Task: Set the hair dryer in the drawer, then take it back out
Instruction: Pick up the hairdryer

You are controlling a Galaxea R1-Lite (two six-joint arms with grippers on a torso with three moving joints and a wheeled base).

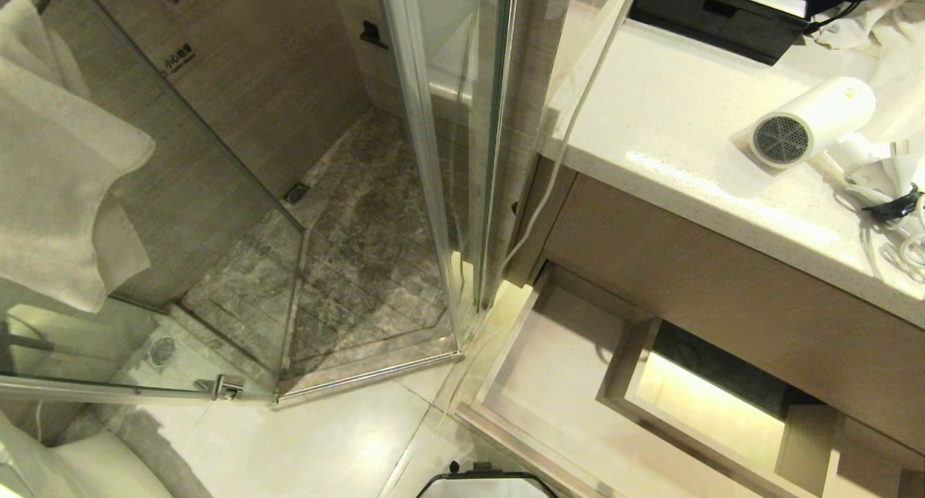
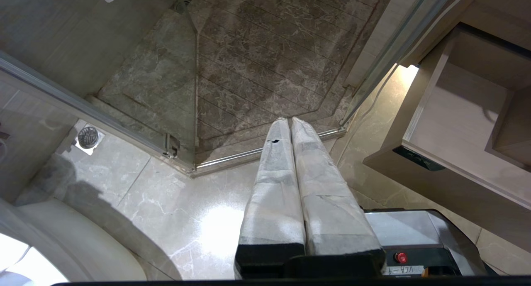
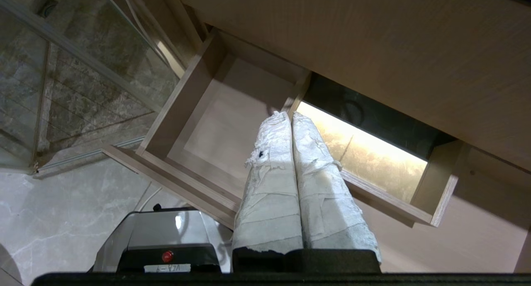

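Lying on the counter (image 1: 672,115) at upper right of the head view, the hair dryer (image 1: 806,122) has not been picked up yet — grille toward the camera, cord (image 1: 892,220) bundled beside it. The drawer (image 1: 549,389) is seen pulled open at lower right, apparently w/ nothing in it. Left gripper (image 2: 289,121) and right gripper (image 3: 289,115) are both pressed together, nothing held. Placing and retrieving are both left — approx. nothing done.

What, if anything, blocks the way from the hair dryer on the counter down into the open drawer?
Nothing visible does. The hair dryer lies on the counter, and the drawer below is pulled out with nothing in it. Only the boxed cut-out takes up part of its floor. Both grippers hang low and shut, away from the dryer.
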